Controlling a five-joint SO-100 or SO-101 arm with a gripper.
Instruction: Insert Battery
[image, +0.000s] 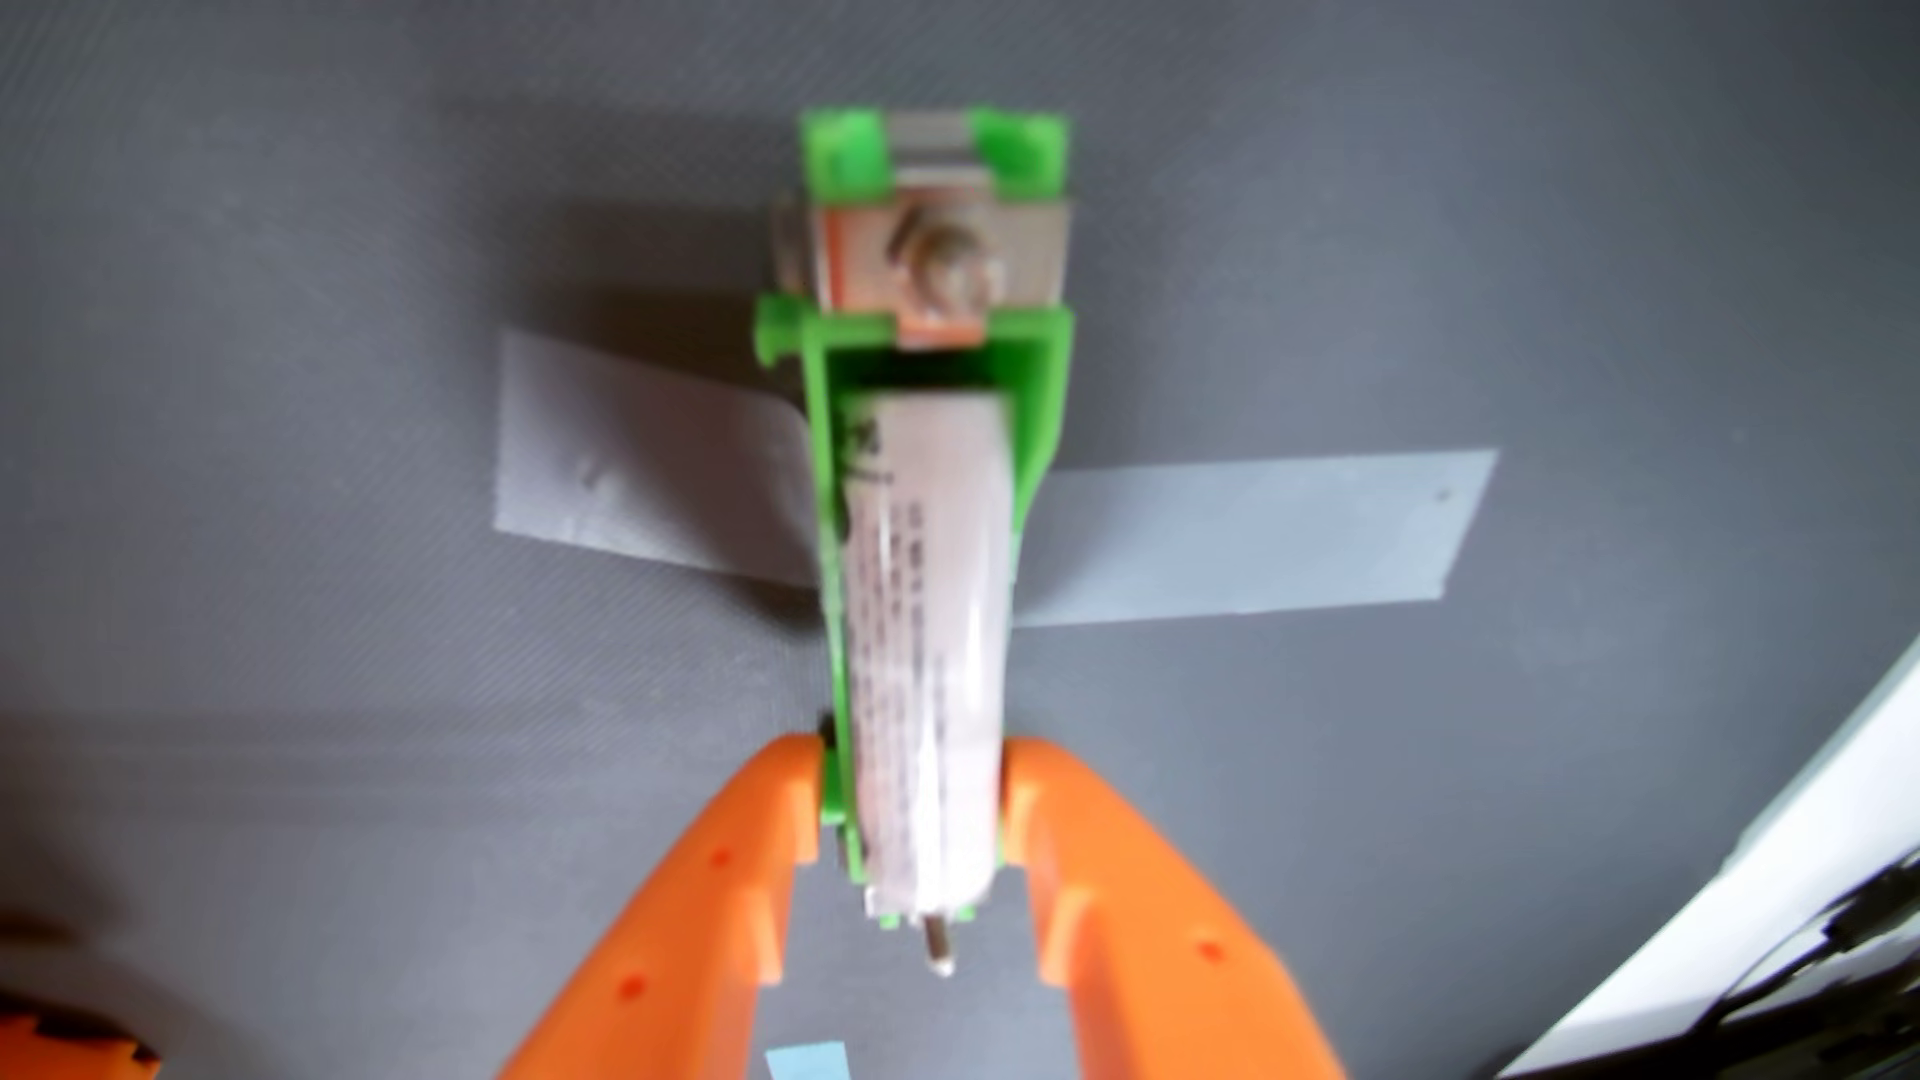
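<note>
Orange hand (920, 820) at the frame's bottom was narrowly parted, fingers flanking the white battery's (925, 644) near end; battery lay in the green holder (1039, 415), long axis running straight up-frame from the hand; whether gripped, I could not tell.

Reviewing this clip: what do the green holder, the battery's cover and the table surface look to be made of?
Green holder: likely matte moulded or printed plastic, judging by its flat, even colour. Battery: glossy film wrap, shown by a bright glare streak over blurred print. Table surface: grey mat with a fine woven-looking texture, possibly fabric or rubber.
</note>
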